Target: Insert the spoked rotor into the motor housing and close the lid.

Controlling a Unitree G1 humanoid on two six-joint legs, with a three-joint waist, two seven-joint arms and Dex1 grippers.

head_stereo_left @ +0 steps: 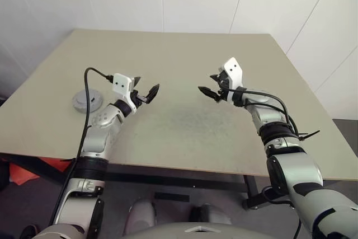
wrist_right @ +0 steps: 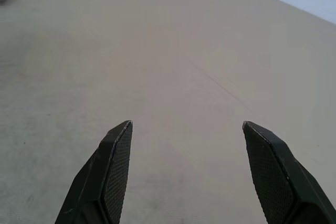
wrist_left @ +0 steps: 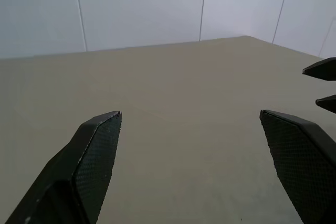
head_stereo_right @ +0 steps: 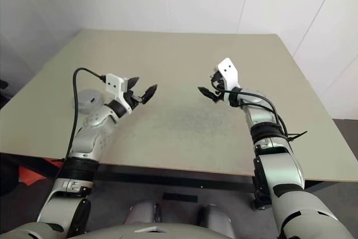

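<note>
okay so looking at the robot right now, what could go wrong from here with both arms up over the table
1. The grey round part sits near the table's left edge, right beside the left forearm; an arm swing might knock it off.
2. The left gripper and right gripper, jaws open and empty, point toward each other; moving inward could make them collide.

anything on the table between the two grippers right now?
Nothing. Between the left gripper and the right gripper the table is bare, as the left eye view shows. Both are open, holding nothing.

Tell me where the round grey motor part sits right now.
In the left eye view, the round grey part sits on the table near its left edge, just behind the left arm.
</note>
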